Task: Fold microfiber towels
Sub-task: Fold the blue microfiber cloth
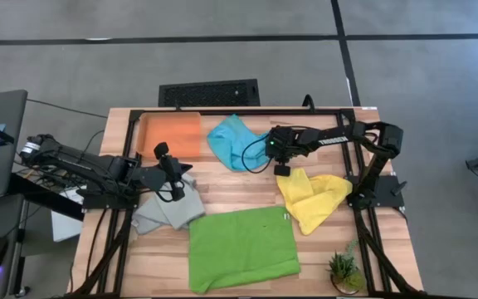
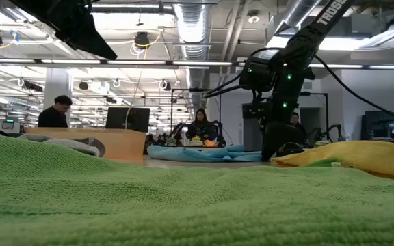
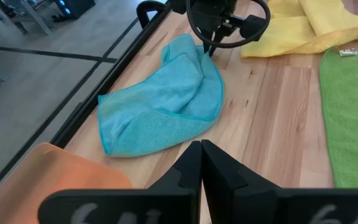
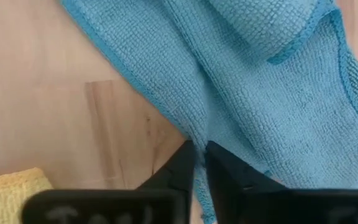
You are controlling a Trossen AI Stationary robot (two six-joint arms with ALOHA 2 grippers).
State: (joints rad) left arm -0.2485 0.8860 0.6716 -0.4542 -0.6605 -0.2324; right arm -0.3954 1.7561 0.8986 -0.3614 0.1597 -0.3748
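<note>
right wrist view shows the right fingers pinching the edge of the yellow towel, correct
Not quite. In the right wrist view the right gripper has its fingers shut on an edge of the turquoise towel, not the yellow towel, which lies off to the side.

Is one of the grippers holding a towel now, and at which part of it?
The right gripper is shut on the turquoise towel, pinching its hemmed edge near a corner. The left gripper is shut and holds nothing.

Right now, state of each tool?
Left tool: closed, holding nothing, above the table near the grey towel.
Right tool: closed on an edge of the turquoise towel.
</note>
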